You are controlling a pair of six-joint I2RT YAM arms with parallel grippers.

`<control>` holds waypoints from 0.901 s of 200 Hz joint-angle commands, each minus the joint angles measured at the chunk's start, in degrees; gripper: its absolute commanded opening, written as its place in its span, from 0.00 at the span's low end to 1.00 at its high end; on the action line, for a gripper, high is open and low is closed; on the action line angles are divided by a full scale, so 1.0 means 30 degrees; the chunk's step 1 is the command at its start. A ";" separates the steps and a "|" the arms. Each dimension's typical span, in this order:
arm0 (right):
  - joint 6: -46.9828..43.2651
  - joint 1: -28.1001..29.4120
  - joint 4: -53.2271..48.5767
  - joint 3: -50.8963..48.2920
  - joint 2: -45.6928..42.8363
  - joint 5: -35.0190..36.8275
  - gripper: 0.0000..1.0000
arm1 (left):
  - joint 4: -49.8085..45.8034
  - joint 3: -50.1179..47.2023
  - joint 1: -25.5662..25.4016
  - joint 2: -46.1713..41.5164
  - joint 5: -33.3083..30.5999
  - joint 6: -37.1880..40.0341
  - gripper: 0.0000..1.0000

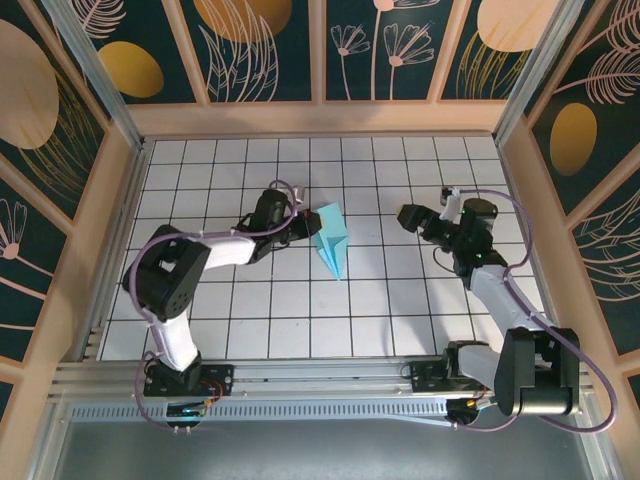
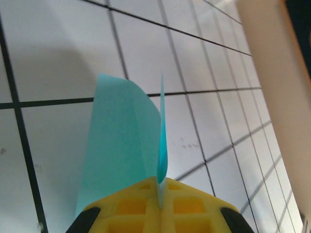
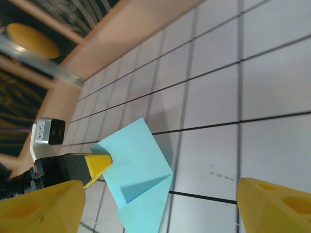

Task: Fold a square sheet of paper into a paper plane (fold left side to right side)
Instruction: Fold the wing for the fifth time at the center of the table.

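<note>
One paper plane [image 1: 332, 240], seemingly part-raised, on gridded table [image 1: 290, 305].

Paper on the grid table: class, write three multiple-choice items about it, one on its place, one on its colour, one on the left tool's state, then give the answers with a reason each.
1. Where is the paper?
A. between the left tool and the right tool
B. at the back wall
C. on an arm's base

2. What colour is it?
A. red
B. turquoise
C. white

3. The left tool is:
A. open, off the paper
B. shut on the paper
C. shut on nothing

Answers:
1 A, the top view shows a tool on either side of it.
2 B, it is turquoise in every view.
3 B, the left wrist view shows the paper's edge pinched between the yellow fingers.
</note>
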 commanded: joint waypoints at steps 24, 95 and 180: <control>-0.1509 0.0819 0.3113 -0.0156 0.1776 -0.5003 0.78 | 0.3312 -0.2964 -0.0037 -0.3734 0.3255 0.3539 0.00; -0.2407 0.4705 0.6385 0.0291 0.5677 -0.6679 0.80 | 0.6630 -0.5429 0.0206 -0.6094 0.6161 0.2839 0.00; -0.2586 0.6626 0.6654 0.1703 0.7781 -0.7592 0.70 | 0.6285 -0.5716 0.0215 -0.5779 0.5629 0.2564 0.00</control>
